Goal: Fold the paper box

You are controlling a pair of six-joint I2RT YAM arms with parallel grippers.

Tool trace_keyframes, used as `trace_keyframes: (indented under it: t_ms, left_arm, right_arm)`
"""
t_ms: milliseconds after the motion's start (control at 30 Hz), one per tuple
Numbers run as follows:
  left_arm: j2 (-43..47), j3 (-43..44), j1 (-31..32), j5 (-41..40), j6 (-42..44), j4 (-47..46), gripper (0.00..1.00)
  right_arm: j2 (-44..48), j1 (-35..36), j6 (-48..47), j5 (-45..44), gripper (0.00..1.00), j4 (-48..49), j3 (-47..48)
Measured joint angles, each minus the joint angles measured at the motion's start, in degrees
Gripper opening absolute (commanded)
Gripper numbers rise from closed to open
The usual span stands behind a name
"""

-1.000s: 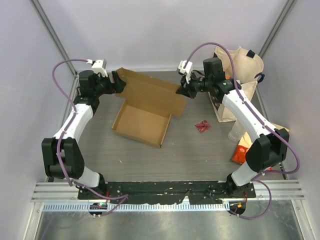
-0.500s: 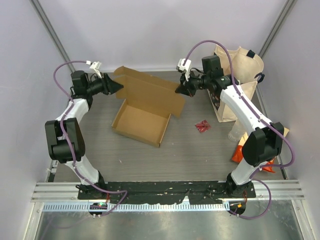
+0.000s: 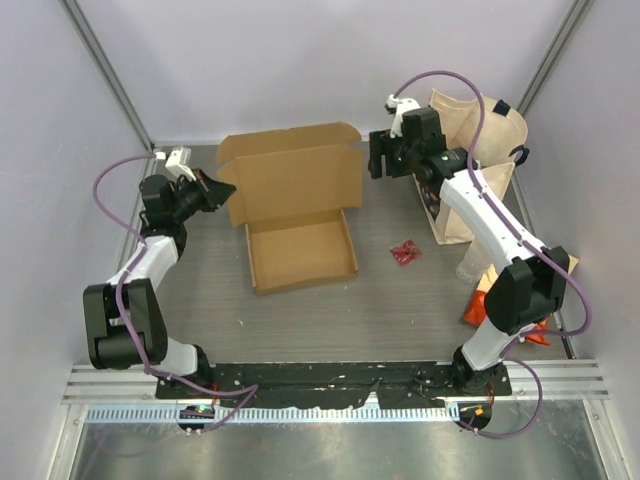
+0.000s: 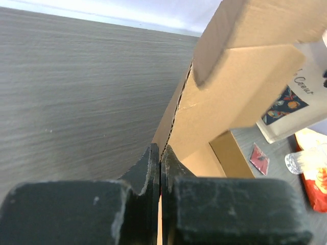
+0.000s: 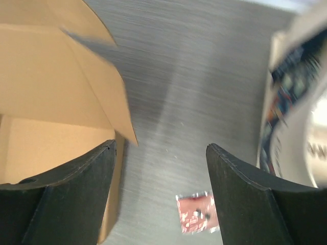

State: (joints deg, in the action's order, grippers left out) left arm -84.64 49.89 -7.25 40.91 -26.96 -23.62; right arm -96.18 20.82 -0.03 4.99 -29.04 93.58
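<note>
Your paper box (image 3: 300, 250) sits mid-bench (image 3: 400, 300), and it looks a good way along. The tray is already formed with its walls standing, and the lid panel is raised at the rear with its flaps untucked. By the wrist view, your left jaws are pressed together on the lid's left edge. Your right jaws are spread with nothing between them, just beside the lid's right edge. What's left, I'd judge, is bringing the lid down and tucking its flaps in.
</note>
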Motion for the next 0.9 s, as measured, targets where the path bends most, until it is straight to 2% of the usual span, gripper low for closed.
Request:
trace_keyframes:
  t_ms: [100,200,333,433,600,900]
  left_arm:
    - [3.6,-3.2,0.0,-3.4,-0.7,0.3,0.0]
    - [5.0,-3.2,0.0,-4.6,-0.4,0.7,0.0]
    - [5.6,-3.2,0.0,-4.9,0.5,1.3,0.0]
    - [5.6,-3.2,0.0,-4.9,1.3,1.7,0.0]
    - [5.6,-3.2,0.1,-4.8,3.3,2.1,0.0]
    - [5.5,-3.1,0.1,-4.9,6.2,3.4,0.0]
  right_arm:
    - [3.8,0.0,7.8,-10.1,0.77,-2.2,-3.8]
    - [12.3,1.2,11.8,-16.2,0.77,-1.3,-15.0]
    - [22.0,8.0,11.5,-18.1,0.78,3.2,-31.0]
    - [18.5,10.5,12.3,-19.9,0.77,3.3,-33.5]
    - [7.8,7.9,18.7,-25.9,0.8,1.5,-32.4]
    - [6.6,1.5,27.9,-25.8,0.81,3.6,-37.6]
